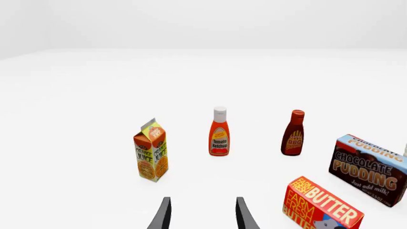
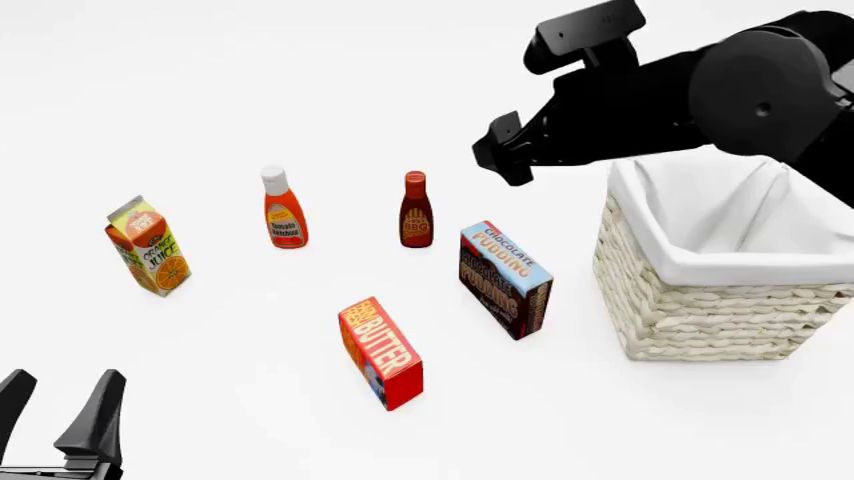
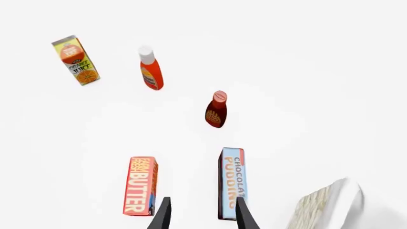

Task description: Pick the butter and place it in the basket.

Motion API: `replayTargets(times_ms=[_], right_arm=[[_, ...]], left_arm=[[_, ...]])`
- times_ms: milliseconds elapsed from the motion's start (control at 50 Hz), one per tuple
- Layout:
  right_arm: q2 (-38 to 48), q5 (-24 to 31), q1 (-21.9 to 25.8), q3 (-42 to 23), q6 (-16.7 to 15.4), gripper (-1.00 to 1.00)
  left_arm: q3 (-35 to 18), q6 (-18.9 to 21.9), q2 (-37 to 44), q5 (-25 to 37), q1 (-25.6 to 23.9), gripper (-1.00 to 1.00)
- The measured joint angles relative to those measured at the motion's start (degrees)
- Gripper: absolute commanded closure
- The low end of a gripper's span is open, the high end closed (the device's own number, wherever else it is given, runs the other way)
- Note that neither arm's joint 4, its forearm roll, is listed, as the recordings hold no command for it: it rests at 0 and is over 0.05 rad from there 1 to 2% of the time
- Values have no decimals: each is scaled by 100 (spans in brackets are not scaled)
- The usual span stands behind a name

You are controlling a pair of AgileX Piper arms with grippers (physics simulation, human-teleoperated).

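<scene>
butter not yet picked, both grippers empty

nothing of the task looks done. going left to right in the front view: the left gripper (image 2: 60,405) sits low at the near left corner, its fingers spread apart with nothing between them, well apart from every item. the orange juice carton (image 2: 148,246), the ketchup bottle (image 2: 283,209) and the bbq sauce bottle (image 2: 416,210) stand along the far side. the butter (image 2: 382,352) stands on the table (image 2: 240,100) near the middle, on its edge, untouched, with the chocolate pudding box (image 2: 506,279) just beside it to the right. the basket (image 2: 694,290) stands at the right, and no butter shows inside it.

the right gripper (image 3: 202,213) hangs high above the table, near the basket's left rim. in its wrist view the fingers stand moderately parted and grip nothing; the butter lies below and a little to one side of them.

all is left, by my judgement: reaching down, grasping, carrying and releasing over the basket.
</scene>
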Motion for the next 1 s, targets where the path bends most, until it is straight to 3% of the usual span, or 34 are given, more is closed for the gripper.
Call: replayTargets(times_ms=[1000], right_arm=[[1192, 146, 466, -896, 612, -100]], left_arm=[[0, 0, 0, 0, 0, -100]])
